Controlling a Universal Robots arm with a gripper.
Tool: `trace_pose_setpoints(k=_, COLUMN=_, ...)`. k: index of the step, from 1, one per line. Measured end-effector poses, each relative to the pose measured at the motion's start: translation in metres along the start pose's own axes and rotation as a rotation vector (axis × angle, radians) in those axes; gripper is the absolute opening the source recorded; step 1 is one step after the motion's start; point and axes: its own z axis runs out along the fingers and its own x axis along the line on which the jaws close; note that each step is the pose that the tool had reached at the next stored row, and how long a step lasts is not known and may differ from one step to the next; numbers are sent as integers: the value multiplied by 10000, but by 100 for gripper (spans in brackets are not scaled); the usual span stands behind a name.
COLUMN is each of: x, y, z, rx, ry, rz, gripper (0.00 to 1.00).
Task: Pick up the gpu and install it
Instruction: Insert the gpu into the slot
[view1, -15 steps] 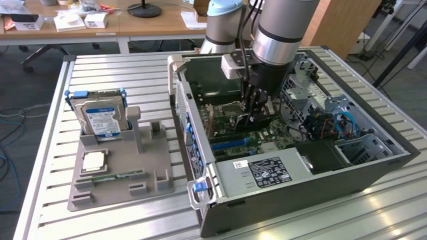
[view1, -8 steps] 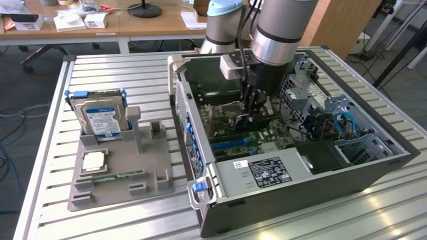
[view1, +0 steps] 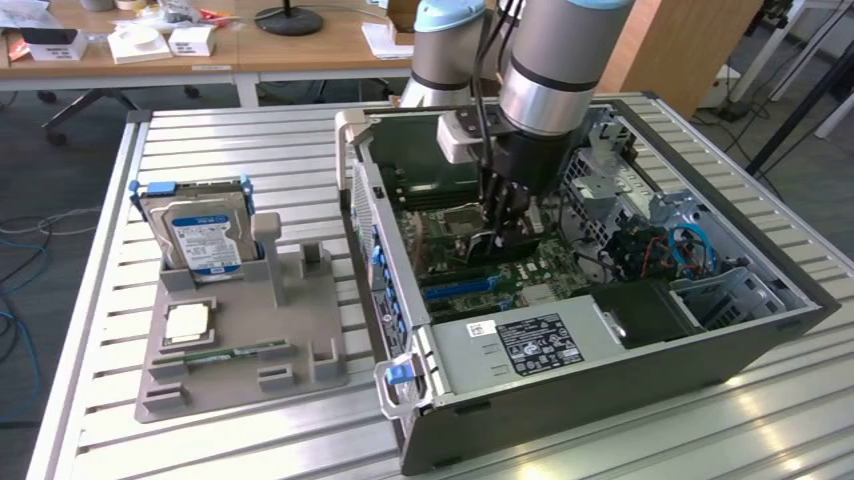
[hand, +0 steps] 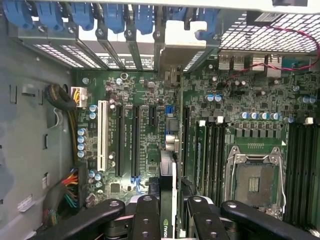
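Black gripper (hand: 170, 202) arms were clamped on the gpu (hand: 168, 172), one on each flat face, so I read it as grasped. The card stood on edge and ran straight out ahead of the gripper.

It hung inside the open case (view1: 627, 380), low over the motherboard (hand: 240, 145), roughly mid-board in the exterior view. Its long axis lay parallel to the long black slots and pointed toward the blue clips (hand: 115, 20) at the rear brackets.

In the wrist view the card's edge fell between two of those slots, one (hand: 136, 140) with a blue latch at its end and another (hand: 186, 140) beside the RAM sockets. I judged that sideways offset to be what mattered, since the heading already looked right. I could not tell which slot the edge truly sat over, nor whether it touched the board.

Farther out, the hard drive (view1: 207, 235) stood in its grey holder on the table (view1: 240, 140), well apart from the case.
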Motion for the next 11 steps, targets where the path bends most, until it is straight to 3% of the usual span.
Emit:
trace_pose_setpoints(k=6, x=2, y=0, z=78, rx=-2, ry=4, rz=0, gripper=26)
trace_pose_setpoints(k=11, x=1, y=11, z=82, rx=1, ry=-2, rz=1, gripper=26)
